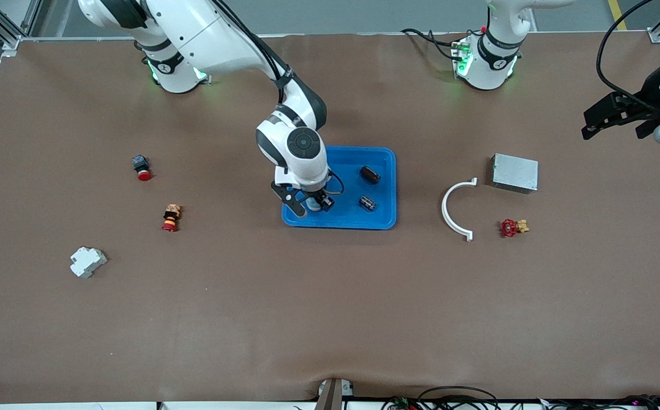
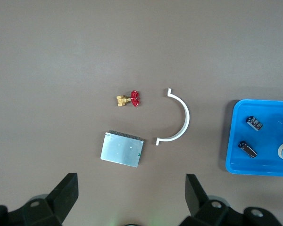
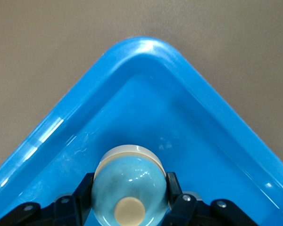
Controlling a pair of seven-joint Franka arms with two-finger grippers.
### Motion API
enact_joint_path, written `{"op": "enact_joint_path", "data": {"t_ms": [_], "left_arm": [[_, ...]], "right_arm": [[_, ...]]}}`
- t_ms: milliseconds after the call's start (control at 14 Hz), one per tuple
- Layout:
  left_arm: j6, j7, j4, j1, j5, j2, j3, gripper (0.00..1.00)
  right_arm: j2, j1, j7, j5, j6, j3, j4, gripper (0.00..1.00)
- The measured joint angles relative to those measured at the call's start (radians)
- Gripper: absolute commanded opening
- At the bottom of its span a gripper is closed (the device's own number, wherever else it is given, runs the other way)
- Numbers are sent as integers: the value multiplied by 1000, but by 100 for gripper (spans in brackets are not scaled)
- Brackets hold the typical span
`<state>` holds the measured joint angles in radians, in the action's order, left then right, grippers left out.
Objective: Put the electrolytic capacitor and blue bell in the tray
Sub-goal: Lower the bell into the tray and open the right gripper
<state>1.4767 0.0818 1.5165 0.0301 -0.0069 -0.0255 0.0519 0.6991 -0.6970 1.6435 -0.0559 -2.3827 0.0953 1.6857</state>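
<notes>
We see the blue bell (image 3: 129,186) as a glossy pale-blue dome on a cream rim with a cream button on top. The right gripper's (image 1: 311,205) fingers (image 3: 177,193) pinch it over a corner of the bright-blue tray (image 1: 388,188). Only the right wrist view shows this grip clearly; the front view partly hides the bell under the arm. Two dark electrolytic capacitors (image 1: 370,174) (image 1: 368,203) lie in the tray. The left gripper (image 2: 132,197) waits, fingers spread, above the surface near the grey metal box (image 2: 122,153).
</notes>
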Motion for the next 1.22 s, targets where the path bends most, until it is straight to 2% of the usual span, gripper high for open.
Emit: {"op": "enact_joint_path", "data": {"t_ms": [502, 573, 645, 717, 1218], "left_arm": [[18, -3, 5, -4, 0, 0, -4, 100], [24, -3, 5, -4, 0, 0, -4, 100], [27, -3, 6, -4, 0, 1, -4, 100], [30, -3, 7, -4, 0, 2, -4, 100], [34, -3, 7, -3, 0, 5, -4, 100]], "right_arm": [[14, -3, 2, -2, -7, -2, -1, 0], [15, -3, 2, -2, -7, -2, -2, 34], [15, -3, 5, -2, -7, -2, -2, 93], [15, -3, 13, -2, -7, -2, -2, 100], [16, -8, 28, -32, -7, -2, -7, 100]]}}
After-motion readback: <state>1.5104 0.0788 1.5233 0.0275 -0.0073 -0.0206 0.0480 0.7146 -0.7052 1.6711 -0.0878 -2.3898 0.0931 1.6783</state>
